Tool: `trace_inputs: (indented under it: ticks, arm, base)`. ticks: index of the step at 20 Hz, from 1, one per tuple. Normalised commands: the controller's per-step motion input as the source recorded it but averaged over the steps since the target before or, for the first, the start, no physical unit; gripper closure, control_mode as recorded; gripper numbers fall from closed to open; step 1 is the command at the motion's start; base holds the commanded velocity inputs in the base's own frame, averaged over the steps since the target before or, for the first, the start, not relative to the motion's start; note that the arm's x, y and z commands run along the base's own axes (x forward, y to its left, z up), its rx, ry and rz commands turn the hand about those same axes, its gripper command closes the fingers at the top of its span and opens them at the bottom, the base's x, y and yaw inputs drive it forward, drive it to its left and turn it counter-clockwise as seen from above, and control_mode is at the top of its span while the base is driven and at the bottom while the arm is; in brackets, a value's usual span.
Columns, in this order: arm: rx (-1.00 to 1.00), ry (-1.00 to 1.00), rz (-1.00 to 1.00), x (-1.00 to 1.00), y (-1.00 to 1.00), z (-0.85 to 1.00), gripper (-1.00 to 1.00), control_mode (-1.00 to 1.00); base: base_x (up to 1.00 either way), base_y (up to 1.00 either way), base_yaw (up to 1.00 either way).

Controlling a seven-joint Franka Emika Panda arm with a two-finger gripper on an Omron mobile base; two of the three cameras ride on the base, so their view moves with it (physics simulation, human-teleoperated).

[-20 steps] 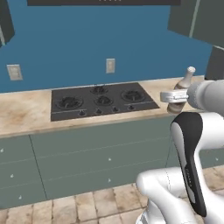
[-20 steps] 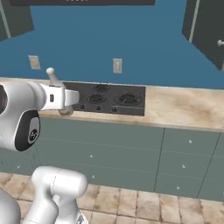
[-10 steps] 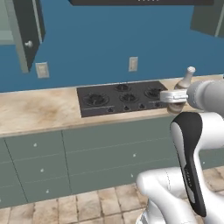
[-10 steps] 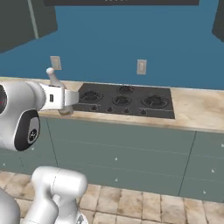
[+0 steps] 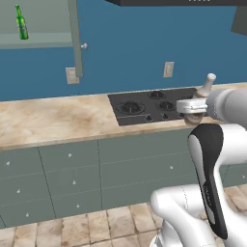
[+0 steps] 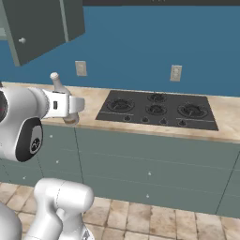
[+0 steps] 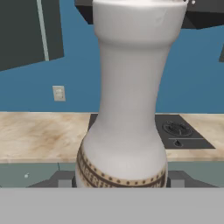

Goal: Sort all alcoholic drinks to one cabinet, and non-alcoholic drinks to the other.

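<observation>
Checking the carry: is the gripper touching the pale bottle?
Touching. In the hand view the pale bottle sits between the gripper fingers, held clear of the counter.

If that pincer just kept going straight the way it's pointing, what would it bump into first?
The pincer already holds the pale bottle. Beyond it, probably the blue wall above the counter, though depth is unclear.

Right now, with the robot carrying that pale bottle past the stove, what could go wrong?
1. The pale bottle is held low on its body by the gripper, with its neck well above, so a jolt might tip it.
2. The open cabinet door juts out; the bottle could knock it.
3. The green bottle already stands on the shelf and might get bumped.
</observation>
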Motion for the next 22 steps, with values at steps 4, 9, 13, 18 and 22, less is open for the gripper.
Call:
trace_inputs:
  ticks: [4,9,13,18,22]
  arm:
    - [0.0,0.0,0.0,0.0,0.0,0.0,1.0,1.0]
    - [0.0,0.0,0.0,0.0,0.0,0.0,1.0,1.0]
    - [0.0,0.0,0.0,0.0,0.0,0.0,1.0,1.0]
    - [0.0,0.0,0.0,0.0,0.0,0.0,1.0,1.0]
    - [0.0,0.0,0.0,0.0,0.0,0.0,1.0,1.0]
  base:
    - [-0.04,0.65,0.03]
    - [0.0,0.62,0.03]
    - [0.0,0.56,0.02]
    - [0.0,0.57,0.02]
    - [0.06,0.58,0.03]
